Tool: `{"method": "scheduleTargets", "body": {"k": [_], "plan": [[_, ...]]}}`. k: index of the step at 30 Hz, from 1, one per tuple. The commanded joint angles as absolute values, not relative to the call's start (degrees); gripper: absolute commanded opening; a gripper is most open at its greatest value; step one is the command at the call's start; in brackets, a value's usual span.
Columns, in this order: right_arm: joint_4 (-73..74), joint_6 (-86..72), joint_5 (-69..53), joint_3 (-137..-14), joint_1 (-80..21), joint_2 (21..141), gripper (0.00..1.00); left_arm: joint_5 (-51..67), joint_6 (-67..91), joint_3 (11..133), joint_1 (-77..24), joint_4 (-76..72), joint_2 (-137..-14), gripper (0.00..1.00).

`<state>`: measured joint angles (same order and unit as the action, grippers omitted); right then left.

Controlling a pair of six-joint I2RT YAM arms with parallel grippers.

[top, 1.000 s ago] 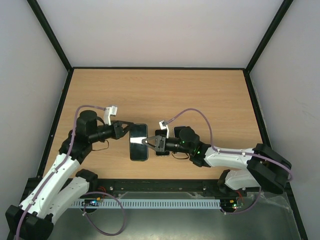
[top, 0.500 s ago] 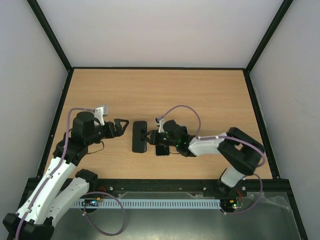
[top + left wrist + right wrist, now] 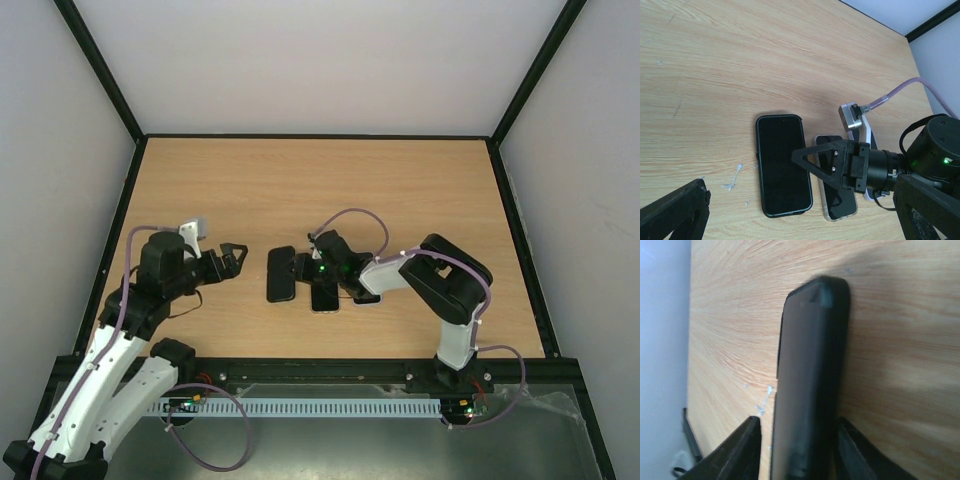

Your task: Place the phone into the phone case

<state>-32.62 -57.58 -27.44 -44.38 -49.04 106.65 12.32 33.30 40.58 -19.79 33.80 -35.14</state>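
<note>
Phone case [image 3: 810,370] — between right jaws

From my remote seat I see a light wooden table [image 3: 330,180], bounded by a black frame [image 3: 315,135] and closed in behind and on both sides by plain white walls [image 3: 320,60]. A white slotted cable duct [image 3: 320,407] runs along the near edge, just below a black rail [image 3: 320,372]. On the left wrist feed I can pick out a few pale flecks [image 3: 734,177] on the wood.
</note>
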Motion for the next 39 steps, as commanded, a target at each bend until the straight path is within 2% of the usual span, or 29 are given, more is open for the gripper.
{"method": "scheduleTargets", "body": {"k": [1, 3, 6, 9, 12, 29, 39], "plan": [[-26.8, -57.3, -25.0, -46.8, -48.3, 106.5, 0.46, 9.7, 34.9, 42.4, -19.6, 36.0, -34.9, 0.99], [-24.4, -56.5, -23.8, -47.2, -48.2, 105.1, 0.6, 9.8, 35.2, 42.5, -19.5, 36.1, -34.8, 0.99], [-20.7, -55.4, -22.1, -47.6, -48.0, 102.0, 0.76, 9.6, 35.7, 42.6, -19.6, 36.5, -34.5, 1.0], [-16.4, -53.4, -20.1, -47.9, -48.0, 98.0, 0.84, 9.0, 36.5, 42.6, -19.6, 36.5, -34.0, 0.99], [-11.6, -51.7, -16.9, -47.8, -48.0, 93.4, 0.98, 8.9, 37.4, 42.5, -19.5, 36.5, -33.5, 0.99], [17.2, -48.2, 10.1, -46.6, -48.0, 54.8, 0.98, 9.1, 36.4, 45.8, -19.5, 36.8, -31.4, 1.0], [23.2, -46.6, 13.7, -46.3, -48.0, 37.1, 0.97, 10.5, 36.1, 49.1, -19.6, 36.1, -29.0, 0.99]]}}
